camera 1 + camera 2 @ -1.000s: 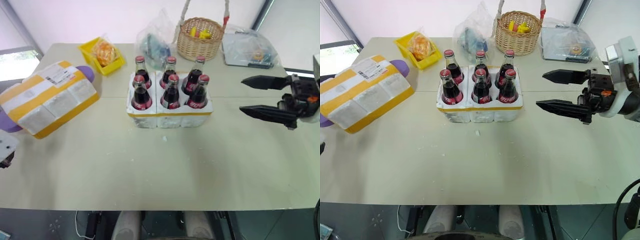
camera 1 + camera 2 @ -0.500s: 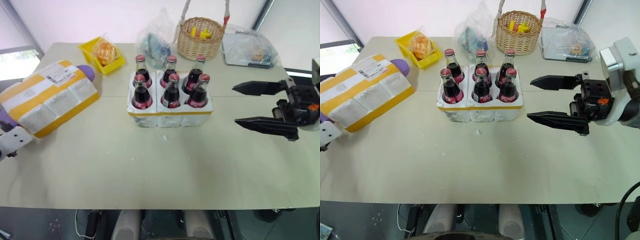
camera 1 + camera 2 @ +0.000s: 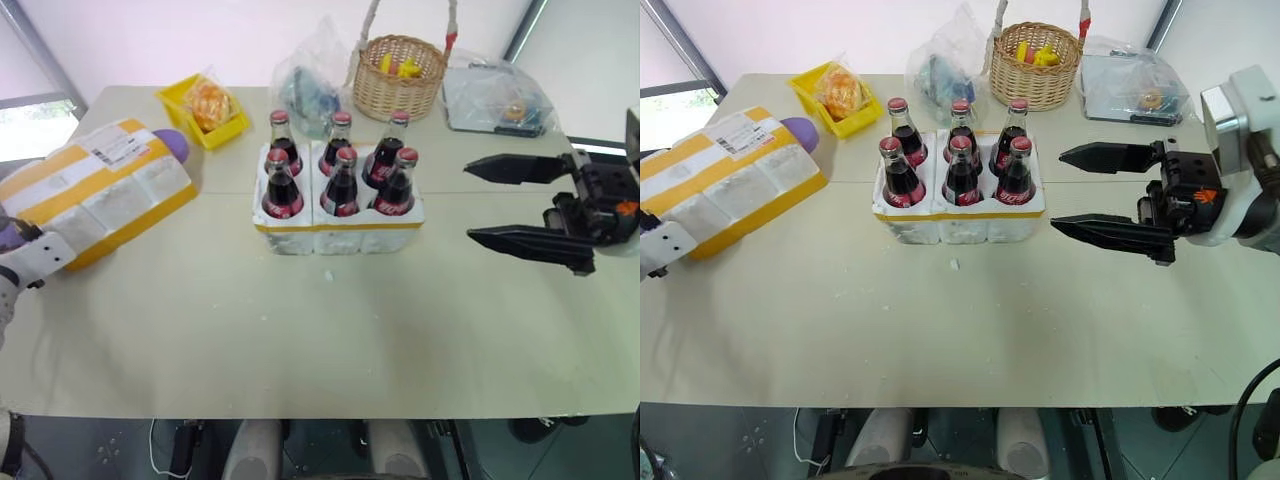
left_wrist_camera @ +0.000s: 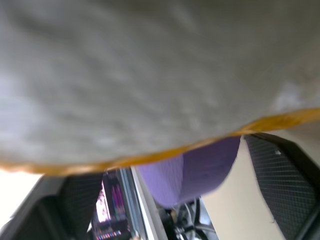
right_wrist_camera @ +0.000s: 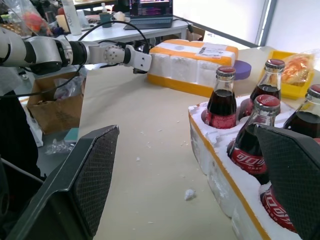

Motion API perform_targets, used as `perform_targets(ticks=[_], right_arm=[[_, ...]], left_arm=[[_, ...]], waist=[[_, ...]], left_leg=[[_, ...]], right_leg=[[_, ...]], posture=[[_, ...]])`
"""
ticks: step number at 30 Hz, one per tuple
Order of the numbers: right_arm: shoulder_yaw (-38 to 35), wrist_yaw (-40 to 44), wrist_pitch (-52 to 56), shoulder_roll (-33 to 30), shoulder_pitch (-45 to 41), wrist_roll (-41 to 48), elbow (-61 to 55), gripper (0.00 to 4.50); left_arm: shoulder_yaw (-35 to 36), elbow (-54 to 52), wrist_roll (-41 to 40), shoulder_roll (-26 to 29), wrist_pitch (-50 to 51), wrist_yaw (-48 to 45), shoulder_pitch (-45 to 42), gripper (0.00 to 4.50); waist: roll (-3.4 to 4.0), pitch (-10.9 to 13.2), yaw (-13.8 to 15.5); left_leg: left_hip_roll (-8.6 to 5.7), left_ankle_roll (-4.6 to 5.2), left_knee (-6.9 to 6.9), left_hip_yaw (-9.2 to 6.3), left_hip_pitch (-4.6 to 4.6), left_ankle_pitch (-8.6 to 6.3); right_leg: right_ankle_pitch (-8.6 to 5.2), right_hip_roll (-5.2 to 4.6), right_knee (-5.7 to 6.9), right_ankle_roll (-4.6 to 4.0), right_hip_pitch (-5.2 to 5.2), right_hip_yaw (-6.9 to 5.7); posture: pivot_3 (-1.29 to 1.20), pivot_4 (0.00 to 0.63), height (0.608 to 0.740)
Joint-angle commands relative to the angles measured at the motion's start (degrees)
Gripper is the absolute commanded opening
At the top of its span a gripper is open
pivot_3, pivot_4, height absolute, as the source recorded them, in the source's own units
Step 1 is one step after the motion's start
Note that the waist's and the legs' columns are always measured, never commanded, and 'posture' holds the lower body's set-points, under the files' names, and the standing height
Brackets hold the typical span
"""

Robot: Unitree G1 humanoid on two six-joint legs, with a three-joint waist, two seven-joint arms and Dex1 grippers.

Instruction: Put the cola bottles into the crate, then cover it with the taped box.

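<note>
Left hand (image 3: 662, 245) meets the box (image 3: 725, 180) at far left, grip unclear; right hand (image 3: 1110, 195) gapes beside the crate (image 3: 958, 222), bottles (image 3: 958, 165) loaded. Next: secure the box, carry it over the crate.

The left gripper's (image 3: 22, 232) fingers were hidden behind the taped box (image 3: 95, 195) at nine o'clock; the box surface was blurred in the left wrist view.

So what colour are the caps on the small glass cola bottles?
Red caps, clearest in the right eye view.
</note>
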Motion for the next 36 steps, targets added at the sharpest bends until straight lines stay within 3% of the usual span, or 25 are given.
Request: perform_targets(ticks=[1, 3, 5, 14, 22, 27, 36], right_arm=[[-2.3, -0.3, -0.5, -1.1, -0.2, 1.1, -0.4, 4.5], [-2.1, -0.5, -0.6, -1.0, -0.3, 1.0, -0.3, 4.5], [-2.1, -0.6, -0.7, -0.8, -0.2, 0.9, -0.3, 4.5], [-1.9, -1.0, -1.4, -1.0, 0.2, -0.4, 1.0, 4.5], [-2.5, 0.0, -1.6, -2.1, 2.6, -2.8, 3.4, 4.5], [-2.2, 0.2, -3.3, -1.1, 5.6, -5.0, 3.4, 4.5], [-1.7, -0.8, -4.6, 0.6, 5.9, -5.5, 4.4, 4.5]], left_arm=[[-0.4, 2.6, -1.1, 0.6, -0.6, 0.6, -2.0, 2.62], [-1.1, 3.5, -0.7, 0.6, -0.7, 0.6, -3.3, 1.51], [-1.7, 4.0, -0.5, 0.7, -0.5, 0.5, -4.6, 0.71], [-0.9, -1.3, -1.6, 4.8, -1.8, -3.1, -7.7, 0.71], [3.5, -22.7, -6.5, 8.1, 2.6, -13.8, -11.1, 0.71], [1.6, -37.2, -6.7, 5.6, 9.3, -22.1, -20.0, 0.71], [-5.2, -55.8, -5.2, -3.8, 21.3, -36.9, -27.1, 0.71]], waist=[[0.0, 0.0, 0.0], [-0.01, 0.0, 0.0], [-0.02, 0.0, 0.1], [-0.11, -0.1, 0.0], [-0.21, -0.1, 0.3], [-0.24, -0.1, 0.1], [-0.24, -0.1, -0.3]], left_leg=[[0.0, 0.0, 0.0, 0.0, 0.0, 0.0], [0.0, 0.0, 0.01, 0.0, 0.01, 0.0], [0.0, -0.01, 0.03, 0.0, 0.01, 0.01], [0.0, -0.01, 0.05, 0.0, 0.0, 0.01], [-0.01, -0.03, 0.11, 0.0, -0.08, 0.02], [-0.02, -0.02, 0.15, -0.02, -0.1, 0.02], [-0.01, 0.0, 0.37, -0.05, -0.14, 0.03]], right_leg=[[0.0, 0.0, 0.01, 0.0, 0.0, 0.0], [0.0, 0.0, 0.02, 0.0, 0.0, 0.0], [0.0, 0.0, 0.04, 0.01, 0.0, 0.0], [0.01, 0.0, 0.04, 0.02, 0.01, 0.0], [0.01, -0.02, 0.03, 0.02, 0.01, 0.0], [0.02, 0.0, 0.05, 0.03, 0.01, 0.0], [0.02, 0.07, 0.16, 0.05, 0.03, 0.02]], posture=[[0.0, 0.15, 0.737], [0.0, 0.15, 0.737], [0.0, 0.15, 0.737], [0.0, 0.15, 0.737], [0.0, 0.15, 0.737], [0.0, 0.15, 0.737], [0.0, 0.15, 0.737]])
